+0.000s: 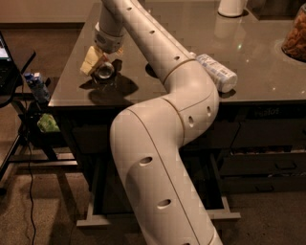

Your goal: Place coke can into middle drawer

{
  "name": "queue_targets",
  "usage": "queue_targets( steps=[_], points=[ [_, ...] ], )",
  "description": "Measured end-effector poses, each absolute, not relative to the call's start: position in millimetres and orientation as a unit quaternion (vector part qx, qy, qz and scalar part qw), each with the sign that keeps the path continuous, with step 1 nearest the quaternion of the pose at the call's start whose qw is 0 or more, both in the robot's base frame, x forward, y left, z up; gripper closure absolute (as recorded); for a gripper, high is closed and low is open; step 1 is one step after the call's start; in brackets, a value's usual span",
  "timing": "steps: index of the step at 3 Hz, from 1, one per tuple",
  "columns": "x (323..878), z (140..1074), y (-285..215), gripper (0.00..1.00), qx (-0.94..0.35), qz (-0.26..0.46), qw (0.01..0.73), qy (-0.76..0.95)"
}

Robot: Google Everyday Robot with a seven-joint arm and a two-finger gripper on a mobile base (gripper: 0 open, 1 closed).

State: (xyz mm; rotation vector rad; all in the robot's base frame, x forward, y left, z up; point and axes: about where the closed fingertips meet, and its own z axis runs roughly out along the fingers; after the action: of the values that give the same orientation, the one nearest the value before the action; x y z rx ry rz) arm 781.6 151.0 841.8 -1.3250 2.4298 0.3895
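Observation:
The coke can (pixel 104 72) lies on its side near the front left corner of the dark counter (pixel 258 57), its silver end facing the camera. My gripper (pixel 99 63) is down at the can, cream-coloured, with the can right against it on its lower right side. The middle drawer (pixel 89 221) is pulled out low below the counter. Its light grey front edge shows on both sides of my arm, which hides most of its dark inside.
A clear plastic bottle (pixel 217 72) lies on the counter right of my arm. A white container (pixel 232 6) stands at the back and a snack bowl (pixel 294 37) at the right edge. A stand with a blue item (pixel 36 84) and cables is left of the counter.

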Motion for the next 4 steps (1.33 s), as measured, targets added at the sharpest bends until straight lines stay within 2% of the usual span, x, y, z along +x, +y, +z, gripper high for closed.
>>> queue_targets(
  steps=[1,4],
  points=[
    [782.1,840.8,151.4,0.18,-0.466,0.138,0.173,0.857],
    [782.2,840.7,151.4,0.87,-0.466,0.138,0.173,0.857]
  ],
)
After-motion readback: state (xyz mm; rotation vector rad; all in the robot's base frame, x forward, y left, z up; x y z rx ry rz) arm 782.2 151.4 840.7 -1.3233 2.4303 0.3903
